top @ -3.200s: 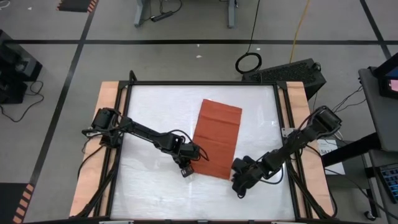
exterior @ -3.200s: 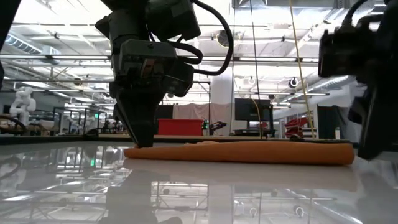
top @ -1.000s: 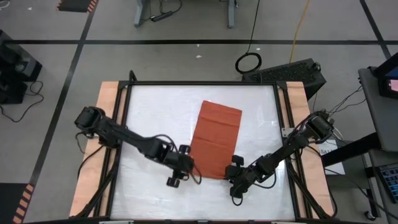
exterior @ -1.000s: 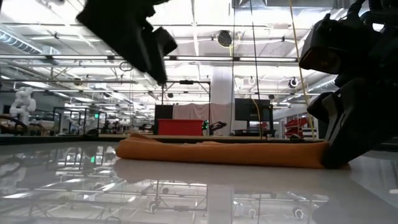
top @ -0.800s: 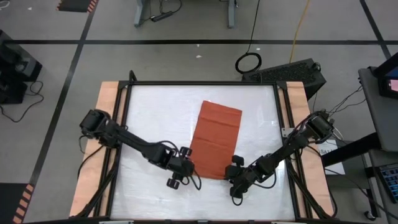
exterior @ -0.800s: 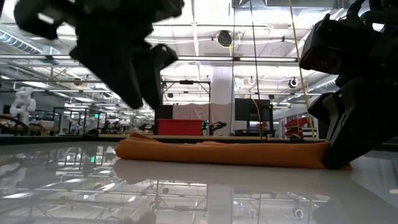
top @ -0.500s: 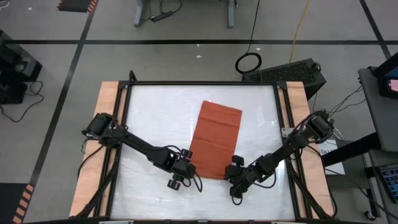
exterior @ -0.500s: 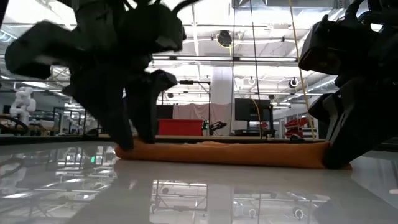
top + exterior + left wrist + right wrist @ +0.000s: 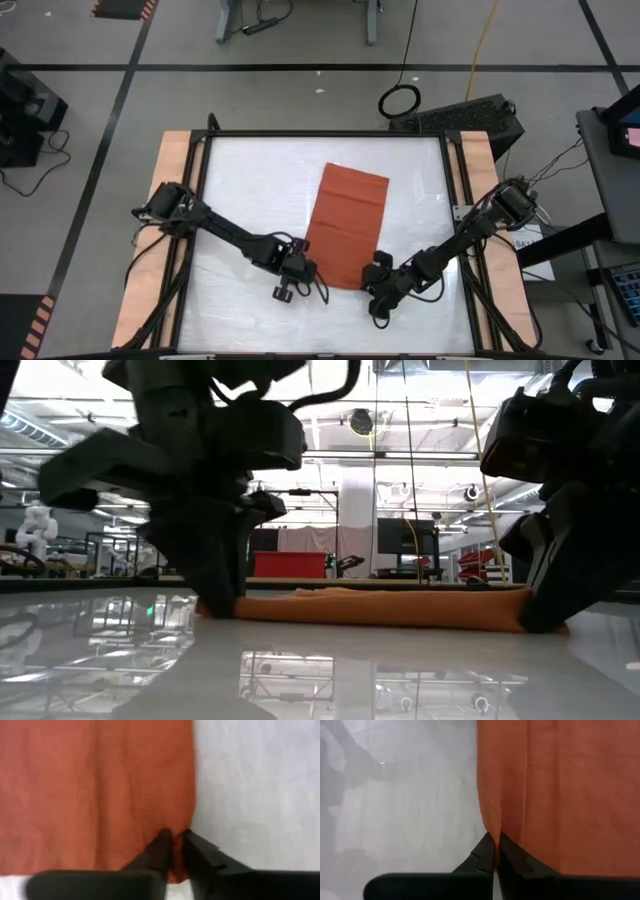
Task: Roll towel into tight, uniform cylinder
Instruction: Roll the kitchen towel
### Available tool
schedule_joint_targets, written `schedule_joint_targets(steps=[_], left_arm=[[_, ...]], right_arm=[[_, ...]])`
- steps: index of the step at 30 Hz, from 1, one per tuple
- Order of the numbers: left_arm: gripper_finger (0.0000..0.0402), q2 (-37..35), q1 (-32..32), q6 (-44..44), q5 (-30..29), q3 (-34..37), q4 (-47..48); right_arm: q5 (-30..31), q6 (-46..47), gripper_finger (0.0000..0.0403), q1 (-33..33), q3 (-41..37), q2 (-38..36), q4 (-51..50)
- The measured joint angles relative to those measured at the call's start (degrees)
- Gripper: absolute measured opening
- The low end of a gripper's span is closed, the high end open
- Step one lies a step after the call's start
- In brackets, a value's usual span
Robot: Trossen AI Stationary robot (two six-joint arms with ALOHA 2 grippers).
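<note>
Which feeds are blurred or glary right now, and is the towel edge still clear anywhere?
Low view: the left hand is smeared by motion, and the glossy table mirrors the ceiling lights. Left wrist view: soft focus, but the towel edge reads clearly. Right wrist view: the right hand at the towel's edge is sharp, with faint shadows on the table.

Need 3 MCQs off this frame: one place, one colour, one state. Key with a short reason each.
1. Where are both grippers?
A. at the towel's near corners
B. at its far edge
C. off the table

2. What colour is the towel?
A. blue
B. rust-orange
C. white

3. How is the towel lying?
A. fully rolled
B. spread flat
C. hanging in the air

Key: 1 A, the left gripper and right gripper sit at the near corners; 2 B, the towel is rust-orange on the table; 3 B, the high view shows a flat rectangle.
</note>
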State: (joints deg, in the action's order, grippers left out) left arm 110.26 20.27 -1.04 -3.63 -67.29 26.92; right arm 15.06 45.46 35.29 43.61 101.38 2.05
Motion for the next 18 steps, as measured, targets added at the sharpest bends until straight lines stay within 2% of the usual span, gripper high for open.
schedule_joint_targets(steps=[2,7,14,18], left_arm=[[0.0016,0.02,-0.83,0.26,1.31,0.0,-0.2],[0.0013,0.14,-2.4,-0.79,8.08,0.03,-2.62],[0.0005,0.42,-6.05,-7.77,29.38,-0.22,-6.79],[0.0005,0.42,-7.75,-12.94,37.1,-0.24,-10.45]], right_arm=[[-1.51,1.09,0.0002,0.08,0.0,-0.31,0.88],[-2.95,3.46,0.0002,1.3,-0.15,-2.2,0.36],[-4.06,8.01,0.0002,4.47,-0.16,-3.56,0.25],[-5.84,8.78,0.0002,5.77,-0.1,-3.58,-0.25]])
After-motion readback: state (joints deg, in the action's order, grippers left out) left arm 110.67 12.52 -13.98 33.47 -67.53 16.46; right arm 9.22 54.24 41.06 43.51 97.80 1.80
